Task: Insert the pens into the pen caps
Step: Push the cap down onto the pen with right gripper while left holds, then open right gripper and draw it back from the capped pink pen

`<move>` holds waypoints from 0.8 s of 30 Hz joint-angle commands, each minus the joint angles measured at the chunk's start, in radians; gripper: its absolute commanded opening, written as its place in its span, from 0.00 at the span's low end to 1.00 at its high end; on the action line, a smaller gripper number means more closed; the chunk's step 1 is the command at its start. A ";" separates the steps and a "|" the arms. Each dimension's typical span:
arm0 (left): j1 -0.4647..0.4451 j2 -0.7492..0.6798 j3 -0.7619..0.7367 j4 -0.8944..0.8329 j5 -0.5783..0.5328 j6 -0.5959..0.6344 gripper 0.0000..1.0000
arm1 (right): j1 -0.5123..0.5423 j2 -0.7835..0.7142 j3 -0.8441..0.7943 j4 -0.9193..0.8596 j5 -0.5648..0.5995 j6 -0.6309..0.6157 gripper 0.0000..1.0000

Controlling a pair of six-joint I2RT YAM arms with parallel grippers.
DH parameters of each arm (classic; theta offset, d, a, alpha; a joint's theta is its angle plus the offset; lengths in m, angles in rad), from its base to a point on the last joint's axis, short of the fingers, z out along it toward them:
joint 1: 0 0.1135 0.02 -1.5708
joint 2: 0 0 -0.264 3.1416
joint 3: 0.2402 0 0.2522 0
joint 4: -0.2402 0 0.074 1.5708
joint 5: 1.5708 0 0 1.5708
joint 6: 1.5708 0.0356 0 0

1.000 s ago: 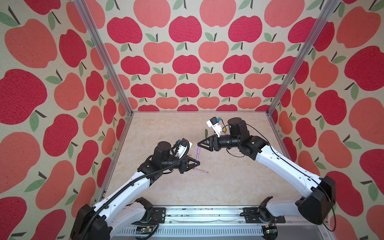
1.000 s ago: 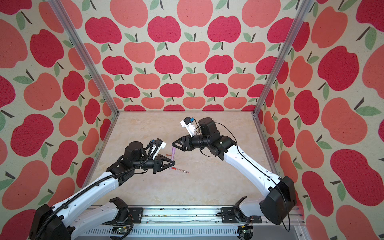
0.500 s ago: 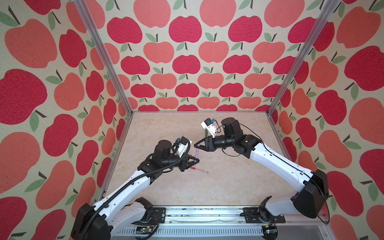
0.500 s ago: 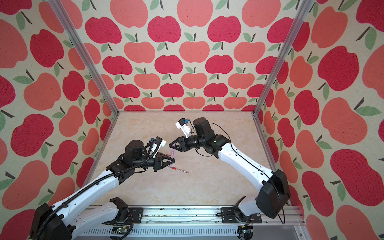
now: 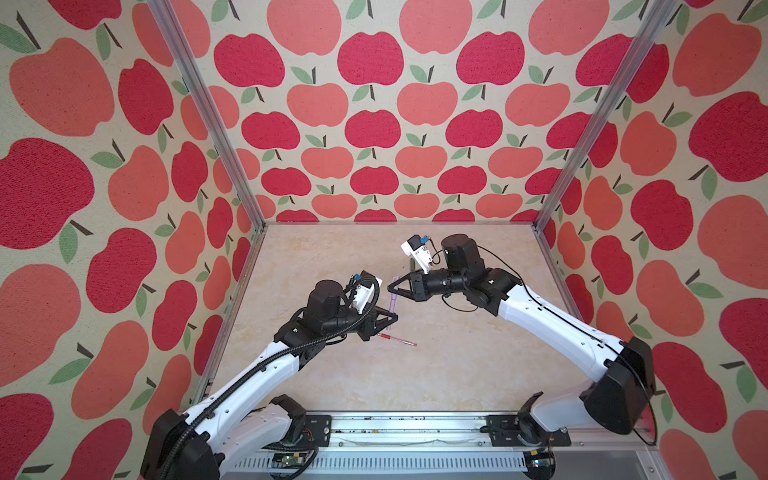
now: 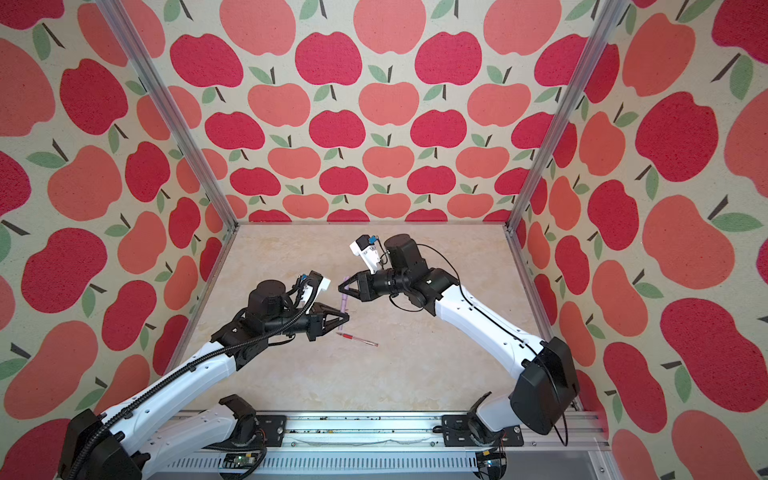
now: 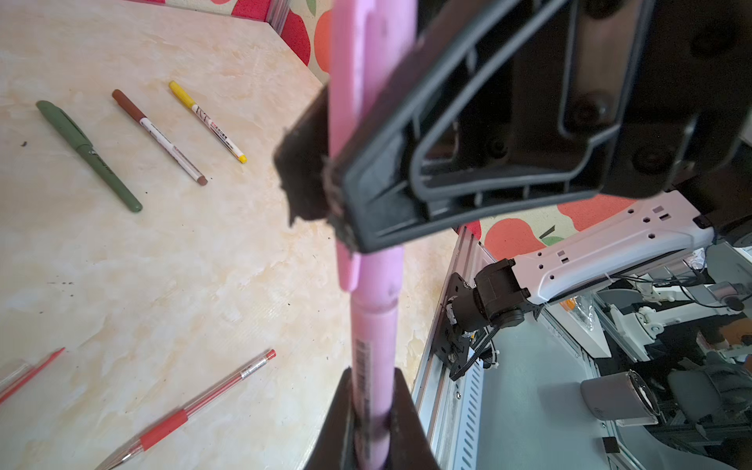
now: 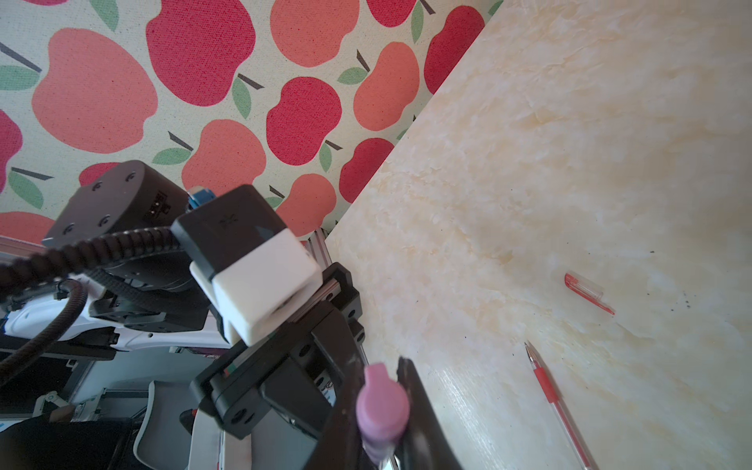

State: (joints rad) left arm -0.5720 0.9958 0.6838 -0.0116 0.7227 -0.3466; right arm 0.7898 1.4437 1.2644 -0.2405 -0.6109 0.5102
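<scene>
Moved in: right end effector (image 5: 392,286), now closed onto lilac cap (image 7: 366,81); left end effector (image 5: 395,319) clamps pink pen (image 7: 374,346); nib hidden.

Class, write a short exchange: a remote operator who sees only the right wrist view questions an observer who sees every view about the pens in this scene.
Operator: The right gripper pinches a pink cap. What holds the pen itself?
Observer: The left gripper is shut on the pink pen, on its barrel.
Operator: On the table I see only a red pen and a red cap. Anything else?
Observer: A green pen, a brown pen and a yellow pen, all capped, lie side by side.
</scene>
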 commanded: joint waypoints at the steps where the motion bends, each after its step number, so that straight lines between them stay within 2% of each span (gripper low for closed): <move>1: 0.005 -0.001 0.062 0.102 -0.031 0.000 0.00 | 0.030 0.026 0.012 -0.013 -0.020 0.022 0.13; 10: 0.055 0.012 0.139 0.147 -0.029 0.005 0.00 | 0.061 0.047 -0.012 0.006 -0.016 0.036 0.11; 24: 0.164 0.069 0.282 0.175 0.030 0.029 0.00 | 0.075 0.083 -0.061 0.057 -0.032 0.068 0.10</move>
State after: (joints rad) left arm -0.4473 1.0691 0.8379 -0.0872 0.7994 -0.3183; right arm 0.8032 1.4815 1.2743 -0.0090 -0.5304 0.5587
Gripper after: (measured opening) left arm 0.127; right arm 0.161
